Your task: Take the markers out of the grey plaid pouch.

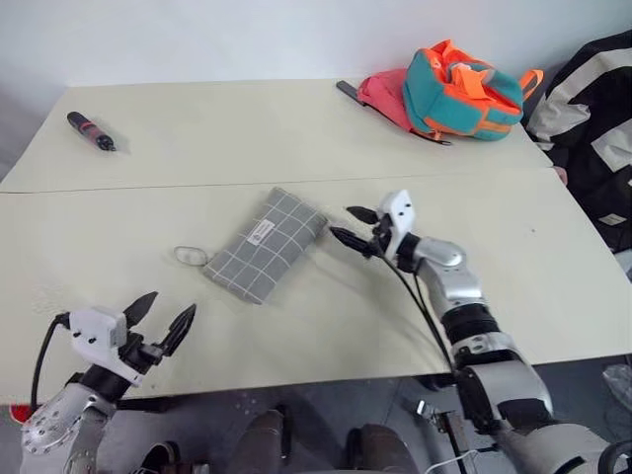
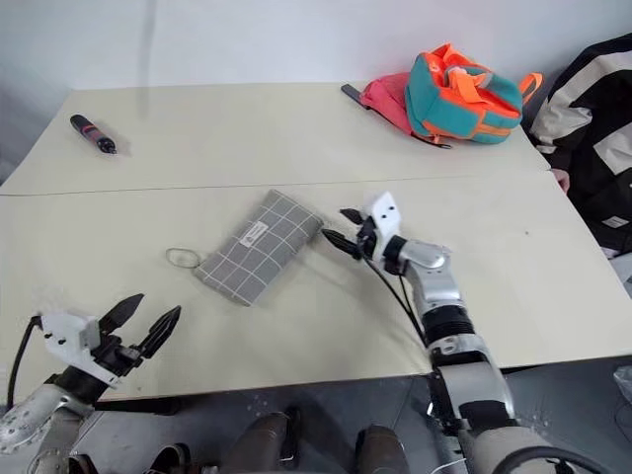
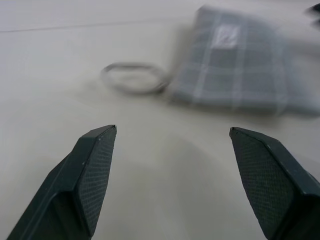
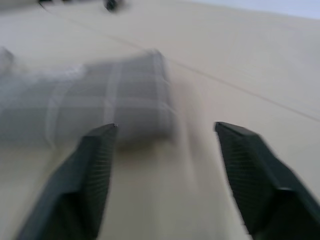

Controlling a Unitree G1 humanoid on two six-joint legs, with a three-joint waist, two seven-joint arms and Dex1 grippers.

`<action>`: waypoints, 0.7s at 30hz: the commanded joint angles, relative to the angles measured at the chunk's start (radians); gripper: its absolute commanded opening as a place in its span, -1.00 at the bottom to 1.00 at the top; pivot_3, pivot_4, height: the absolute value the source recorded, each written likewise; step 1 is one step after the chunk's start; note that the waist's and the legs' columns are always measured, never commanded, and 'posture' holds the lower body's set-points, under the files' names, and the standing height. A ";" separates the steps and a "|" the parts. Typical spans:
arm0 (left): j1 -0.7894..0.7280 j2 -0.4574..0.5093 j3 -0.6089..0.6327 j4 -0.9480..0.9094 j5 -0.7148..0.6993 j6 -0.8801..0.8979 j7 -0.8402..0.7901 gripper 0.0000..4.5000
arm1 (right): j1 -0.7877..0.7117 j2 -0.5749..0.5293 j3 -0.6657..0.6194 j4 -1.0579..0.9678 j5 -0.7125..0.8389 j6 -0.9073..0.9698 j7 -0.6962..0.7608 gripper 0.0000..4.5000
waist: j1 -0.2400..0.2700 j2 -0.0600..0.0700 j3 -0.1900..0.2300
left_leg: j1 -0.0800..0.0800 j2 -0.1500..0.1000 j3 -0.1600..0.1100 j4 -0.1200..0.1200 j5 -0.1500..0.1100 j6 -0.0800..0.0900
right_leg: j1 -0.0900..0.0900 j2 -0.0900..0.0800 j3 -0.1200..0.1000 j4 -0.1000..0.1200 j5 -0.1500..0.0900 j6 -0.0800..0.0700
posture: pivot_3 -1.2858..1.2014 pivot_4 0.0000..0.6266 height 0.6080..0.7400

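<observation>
My left gripper [image 1: 164, 319] hangs with jaws spread wide near the front edge of the pale tabletop [image 1: 247, 128], well apart from the flat grey plaid fabric pouch [image 1: 265, 245] in the middle. My right gripper [image 1: 353, 225] sits just beside the pouch's far end, jaws spread and holding nothing. The pouch looks shut and I see no markers, so if only one gripper pushes, it may slide away.

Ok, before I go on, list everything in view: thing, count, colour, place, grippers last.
Table: one, cream, a seam across its middle.
Grey plaid pouch: one, grey with white grid, flat at table centre, closed.
Cord loop: one, pale, at the pouch's left end.
Dark pen-like tool: one, black with reddish bands, far left.
Backpack: one, teal and orange, far right.
Pink item: one, beside the backpack.
Person's sleeve: black and white, right edge.
Left gripper: open, near edge, empty.
Right gripper: open, just right of the pouch, empty.
</observation>
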 commanded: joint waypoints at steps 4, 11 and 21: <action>-0.033 -0.010 0.048 -0.058 -0.111 0.077 0.061 0.73 | -0.047 0.039 0.015 -0.038 -0.009 -0.023 -0.040 -0.57 | 0.005 0.000 0.000 | 0.000 -0.001 0.000 0.000 0.000 0.000 | 0.000 0.000 0.000 0.000 0.000 0.000 | 0.03 -0.52 1.00; -0.063 -0.026 -0.031 -0.106 -0.221 0.282 0.161 0.73 | -0.186 0.142 0.111 0.226 -0.198 -0.218 -0.243 -0.99 | -0.020 0.000 0.000 | 0.001 0.000 -0.001 0.000 0.001 -0.001 | -0.001 0.002 0.001 0.002 0.000 0.000 | 0.03 -0.52 1.00; -0.132 -0.046 0.041 -0.134 -0.739 0.574 0.536 0.73 | -0.254 0.117 0.157 0.411 -0.337 -0.333 -0.390 -0.99 | -0.020 -0.001 -0.001 | 0.000 0.000 -0.004 0.003 0.001 -0.001 | 0.001 0.003 0.002 0.002 0.000 -0.001 | 0.03 -0.52 1.00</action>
